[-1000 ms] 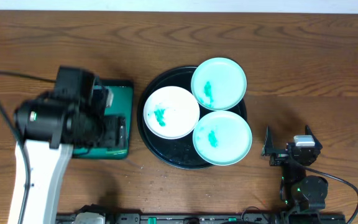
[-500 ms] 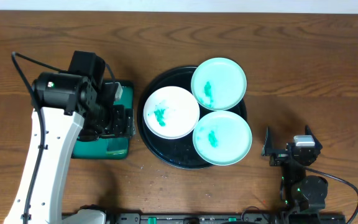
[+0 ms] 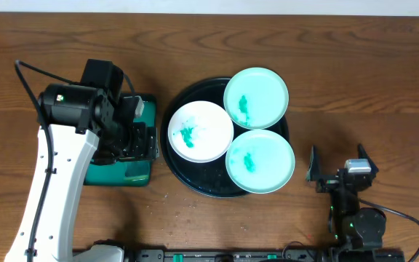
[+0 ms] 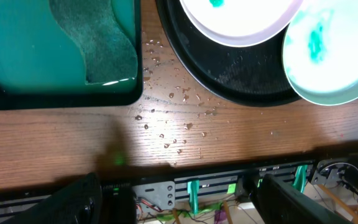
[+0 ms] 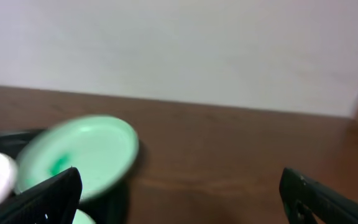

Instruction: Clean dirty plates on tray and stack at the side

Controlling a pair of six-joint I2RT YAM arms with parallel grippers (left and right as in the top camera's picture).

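Observation:
The round black tray (image 3: 201,180) sits mid-table and carries three plates. A white plate (image 3: 200,131) lies at its left, one mint plate (image 3: 256,98) at the back and another mint plate (image 3: 260,161) at the front; all three carry teal smears. My left gripper (image 3: 135,140) hovers open over the right part of a green rectangular tray, left of the plates. In the left wrist view its gripper (image 4: 179,205) holds nothing. My right gripper (image 3: 337,169) stands open and empty, low at the front right, apart from the tray. The right wrist view shows a blurred mint plate (image 5: 79,152).
The green rectangular tray (image 3: 118,173) with a black rim holds a dark green sponge (image 4: 101,46). Water drops (image 4: 179,124) dot the wood between it and the table's front edge. A black rail (image 4: 229,180) runs along that edge.
The left arm swung back and to the right over the green tray a second ago, then stayed put. The right gripper barely moved. The plates have not moved.

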